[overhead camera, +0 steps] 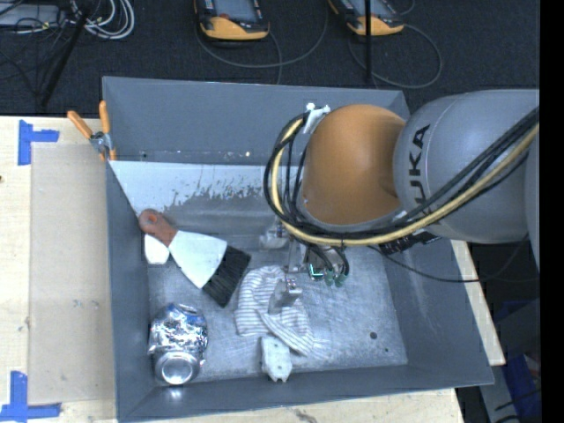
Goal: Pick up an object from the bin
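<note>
Here, in the camera view, the gripper [285, 291] is low in the middle of the bin [176, 104], its tip down on a crumpled grey-and-white striped cloth [257, 314]. Whether it is open or closed cannot be told. A white brush with black bristles [204, 261] lies just left of the cloth, a crushed silver can [179, 342] sits in the near left corner, and a small white piece [276, 359] lies by the near wall. The floor to the right is bare.
</note>
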Action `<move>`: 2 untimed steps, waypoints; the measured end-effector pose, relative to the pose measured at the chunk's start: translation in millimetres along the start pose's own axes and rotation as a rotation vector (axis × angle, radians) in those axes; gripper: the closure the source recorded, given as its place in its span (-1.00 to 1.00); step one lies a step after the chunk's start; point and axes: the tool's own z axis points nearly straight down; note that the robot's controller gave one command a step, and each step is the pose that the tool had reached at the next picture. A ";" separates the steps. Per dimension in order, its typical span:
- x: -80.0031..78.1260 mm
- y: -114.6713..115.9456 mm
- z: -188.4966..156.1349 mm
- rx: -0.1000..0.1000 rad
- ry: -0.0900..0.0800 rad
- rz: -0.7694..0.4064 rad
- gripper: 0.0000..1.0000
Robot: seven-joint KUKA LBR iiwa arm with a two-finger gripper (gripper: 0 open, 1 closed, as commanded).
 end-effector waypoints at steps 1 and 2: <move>-1.7 -0.6 -4.1 -0.001 -0.007 0.003 -1.00; -22.5 12.3 34.0 0.000 -0.012 -0.122 -1.00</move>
